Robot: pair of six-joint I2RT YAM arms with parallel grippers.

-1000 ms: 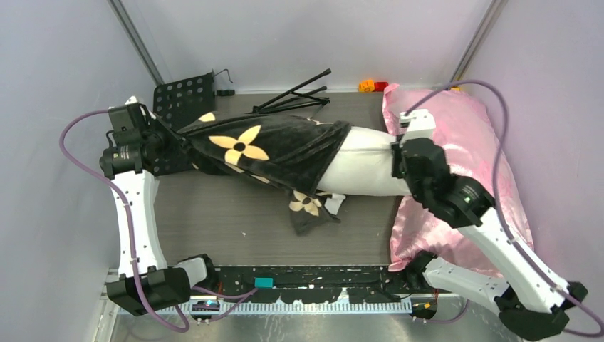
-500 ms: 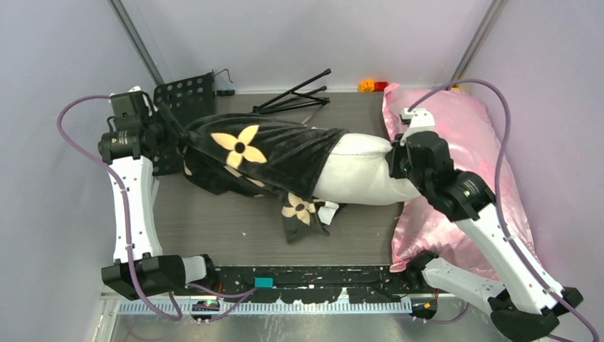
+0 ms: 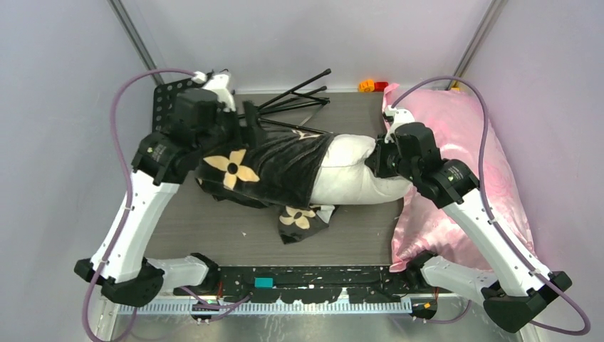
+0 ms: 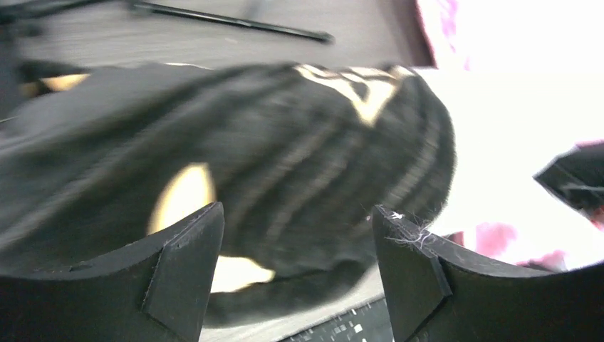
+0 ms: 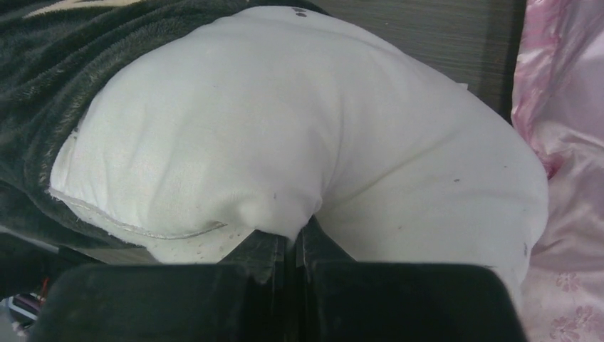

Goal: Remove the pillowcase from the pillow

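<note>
Left pincer [image 4: 298,242] wide above the black pillowcase [image 3: 274,160] half-covering the white pillow [image 3: 352,178], my right pincer [image 5: 293,246] pinches only a thin pillow fold, which could slip once I pull.

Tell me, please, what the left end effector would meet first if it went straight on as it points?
Probably the black plush pillowcase with yellow-tan flowers, which fills the line ahead of the open left end effector; its depth is unclear.
</note>
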